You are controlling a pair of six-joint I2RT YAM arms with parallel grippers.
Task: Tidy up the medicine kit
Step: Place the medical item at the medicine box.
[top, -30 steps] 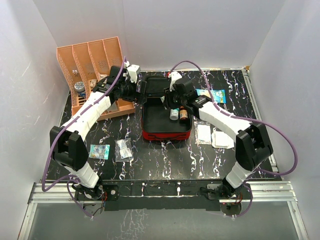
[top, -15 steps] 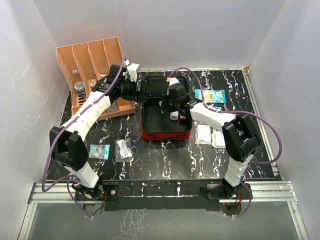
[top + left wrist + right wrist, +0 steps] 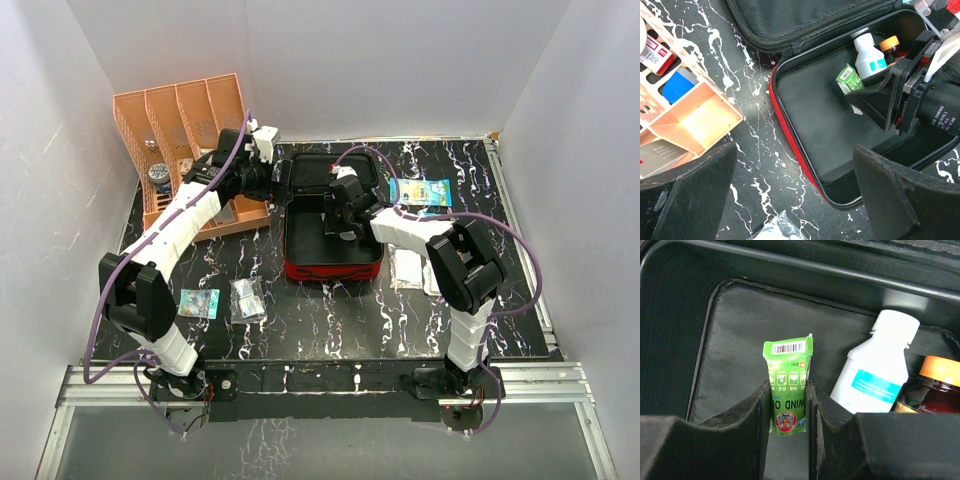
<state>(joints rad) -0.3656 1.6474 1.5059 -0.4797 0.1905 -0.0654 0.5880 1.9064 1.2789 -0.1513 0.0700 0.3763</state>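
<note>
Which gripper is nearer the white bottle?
Right. The right gripper sits inside the medicine kit, clamping a green packet beside the white bottle; left gripper hovers open over the kit's opposite side.

Robot lab test cell: white panel walls (image 3: 350,60), aluminium rail (image 3: 120,380), black marbled table (image 3: 320,320)

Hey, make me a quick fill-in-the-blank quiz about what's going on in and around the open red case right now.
1. The right gripper is shut on a ____ packet inside the medicine kit.
2. Next to the white bottle is a dark bottle with an ____ cap.
3. The left gripper hovers over the kit's left side with its fingers ____, holding nothing.

Missing words: green; orange; open
</note>
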